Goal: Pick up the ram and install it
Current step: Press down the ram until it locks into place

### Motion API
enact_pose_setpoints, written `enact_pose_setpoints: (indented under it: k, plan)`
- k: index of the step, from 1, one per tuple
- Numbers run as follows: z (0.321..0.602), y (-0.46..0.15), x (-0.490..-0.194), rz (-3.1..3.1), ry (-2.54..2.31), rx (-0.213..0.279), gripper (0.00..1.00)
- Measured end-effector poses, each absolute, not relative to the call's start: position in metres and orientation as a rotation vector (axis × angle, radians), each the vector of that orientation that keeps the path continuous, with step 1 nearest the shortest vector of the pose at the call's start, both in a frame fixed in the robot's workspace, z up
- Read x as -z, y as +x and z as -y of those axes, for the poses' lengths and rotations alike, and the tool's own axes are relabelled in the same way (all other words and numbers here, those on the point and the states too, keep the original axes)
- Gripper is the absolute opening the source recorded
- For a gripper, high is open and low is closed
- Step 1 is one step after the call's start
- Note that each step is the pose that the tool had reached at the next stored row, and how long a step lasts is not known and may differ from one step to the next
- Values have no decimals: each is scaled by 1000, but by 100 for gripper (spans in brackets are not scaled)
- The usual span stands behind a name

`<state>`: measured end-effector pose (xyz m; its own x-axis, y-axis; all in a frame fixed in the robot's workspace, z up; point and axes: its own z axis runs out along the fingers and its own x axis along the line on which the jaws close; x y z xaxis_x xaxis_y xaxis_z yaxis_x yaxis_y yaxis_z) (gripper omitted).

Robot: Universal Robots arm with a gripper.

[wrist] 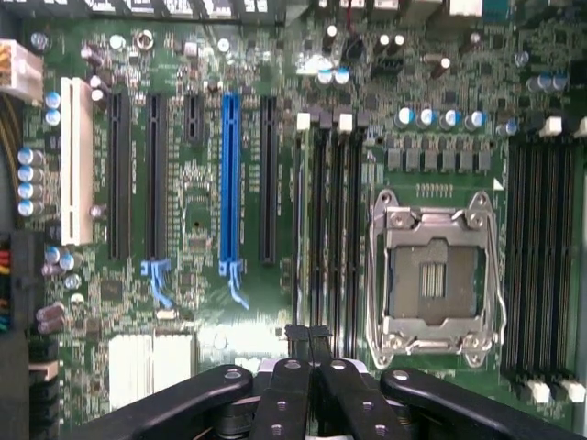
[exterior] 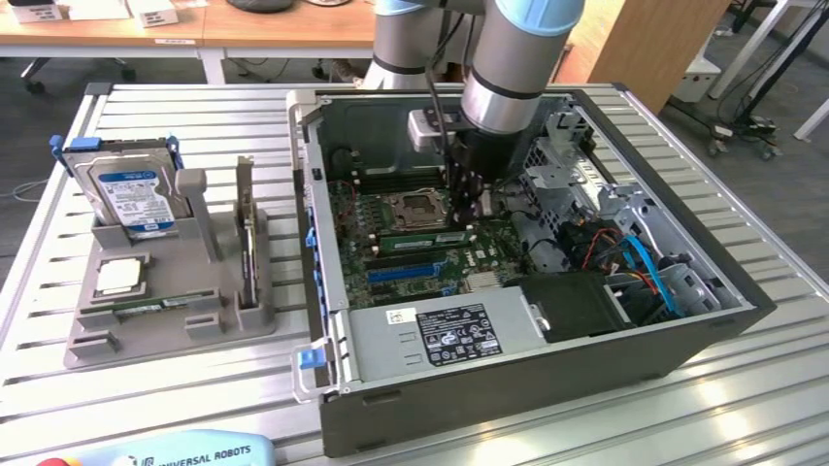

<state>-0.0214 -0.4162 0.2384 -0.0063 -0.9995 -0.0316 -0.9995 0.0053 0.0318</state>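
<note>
Nearest the exterior camera, a pale blue robot pendant (exterior: pixel 182 452) lay at the table's front edge, on the slatted metal table (exterior: pixel 764 243). Behind it stood an open computer case (exterior: pixel 545 369) with its motherboard (exterior: pixel 428 243) exposed. The arm reached down into the case, and its gripper (exterior: pixel 461 206) hung low over the board beside the empty processor socket (exterior: pixel 417 206). In the wrist view the gripper (wrist: pixel 308 335) had its black fingers (wrist: pixel 297 339) pressed together with no gap between them, shut just above the memory slots (wrist: pixel 332 229) that run next to the socket (wrist: pixel 434 275); nothing was pinched between the tips. A long blue expansion slot (wrist: pixel 229 188) and a white one (wrist: pixel 77 165) lay farther along the board. At the exterior view's left, a grey holder (exterior: pixel 169 291) carried a blue-labelled hard drive (exterior: pixel 130 199) upright, a square silver processor (exterior: pixel 119 276) lying flat, and one ram (exterior: pixel 146 305) stick resting flat in its groove toward the holder's front, well apart from the gripper.
</note>
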Motion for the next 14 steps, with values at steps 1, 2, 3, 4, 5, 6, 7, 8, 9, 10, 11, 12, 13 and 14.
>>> enact_pose_setpoints:
  k: [1,2,3,4,5,6,7,8,9,10,11,12,13,14]
  plan:
    - [416,-24,-238,2227,2214,70,10]
    - [416,-26,-238,2227,2214,70,10]
    - [416,-28,-238,2227,2214,70,10]
    - [416,-30,-238,2227,2214,70,10]
    - [416,-32,-238,2227,2214,70,10]
    - [416,-34,-238,2227,2214,70,10]
    - [416,-36,-238,2227,2214,70,10]
    - [416,-38,-238,2227,2214,70,10]
    - [416,-40,-238,2227,2214,70,10]
    - [416,-42,-238,2227,2214,70,10]
    - [416,-44,-238,2227,2214,70,10]
    - [416,-46,-238,2227,2214,70,10]
    - [416,-48,-238,2227,2214,70,10]
    - [416,-50,-238,2227,2214,70,10]
